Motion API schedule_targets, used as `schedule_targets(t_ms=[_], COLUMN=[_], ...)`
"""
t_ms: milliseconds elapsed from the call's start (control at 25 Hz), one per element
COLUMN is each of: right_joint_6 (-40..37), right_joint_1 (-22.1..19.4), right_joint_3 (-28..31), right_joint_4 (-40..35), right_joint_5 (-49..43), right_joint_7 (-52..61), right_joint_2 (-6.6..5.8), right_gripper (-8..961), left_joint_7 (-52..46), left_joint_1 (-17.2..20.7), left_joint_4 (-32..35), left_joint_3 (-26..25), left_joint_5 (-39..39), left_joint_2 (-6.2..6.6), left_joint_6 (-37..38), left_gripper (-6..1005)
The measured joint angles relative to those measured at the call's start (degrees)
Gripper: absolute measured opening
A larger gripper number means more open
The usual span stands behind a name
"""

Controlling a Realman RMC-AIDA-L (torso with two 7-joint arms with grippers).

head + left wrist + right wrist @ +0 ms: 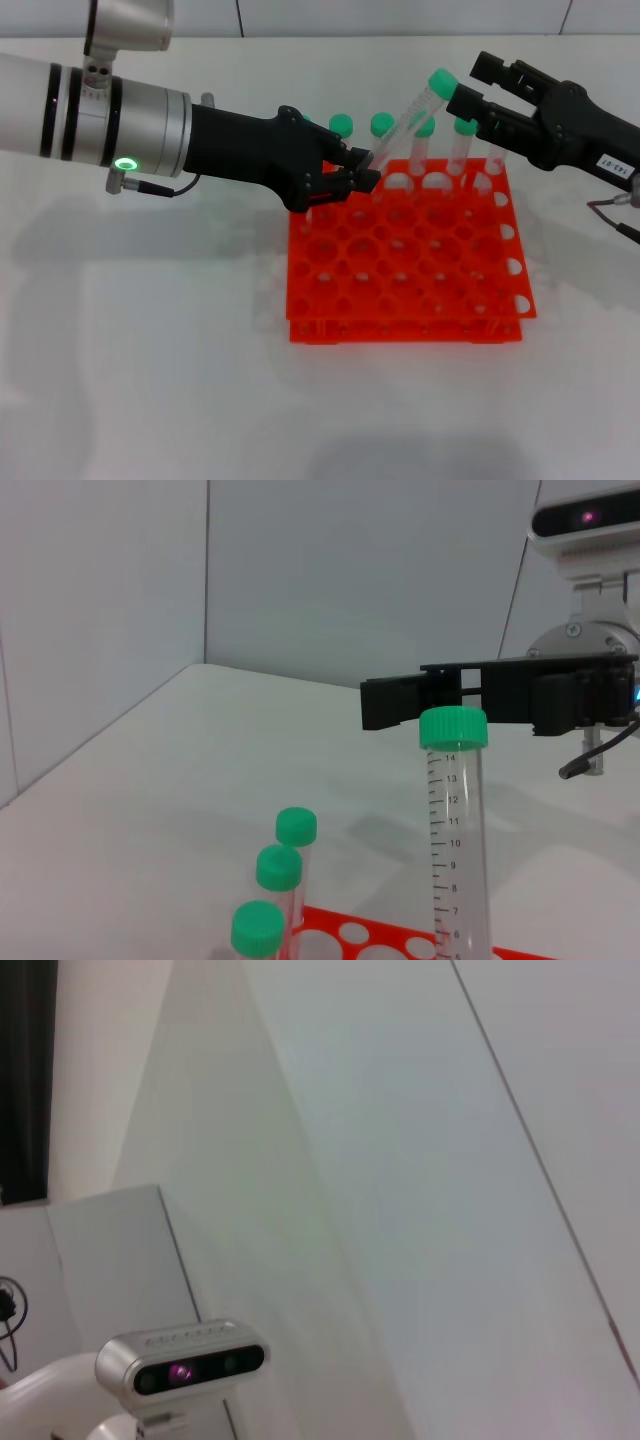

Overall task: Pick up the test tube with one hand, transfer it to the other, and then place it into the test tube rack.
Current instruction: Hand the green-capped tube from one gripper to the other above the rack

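The black two-fingered left gripper [362, 170], on its silver arm with a green ring, is clamping the lower end of the slender clear green-capped test tube [412, 112], which is tilting above the far edge of the bright orange-red two-tiered test tube rack [405, 260]. The labelled black right gripper [478, 85] is hovering with fingers spread, just beside the tube's cap. Other green-capped tubes [464, 145] are standing in the rack's far row.

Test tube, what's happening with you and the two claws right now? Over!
Left gripper shut on test tube, low end, tube tilted above test tube rack. Right gripper open at the cap, not gripping yet. Other capped tubes stand close behind.
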Motion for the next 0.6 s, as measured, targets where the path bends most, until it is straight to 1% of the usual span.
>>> schedule_targets(t_ms=[320, 600], right_joint_6=[0.17, 0.21], right_joint_1=[1.39, 1.84], right_joint_3=[0.32, 0.2], right_joint_4=[4.57, 6.27], right_joint_5=[1.25, 2.15], right_joint_7=[-4.07, -5.85], right_joint_2=[0.02, 0.02], right_gripper=[779, 778], left_joint_7=[0.01, 0.06], left_joint_1=[-0.21, -0.6], left_joint_4=[0.09, -0.2], left_joint_3=[0.0, 0.0], left_joint_5=[0.0, 0.0], left_joint_2=[-0.14, -0.18], left_joint_6=[0.0, 0.01], left_gripper=[221, 223])
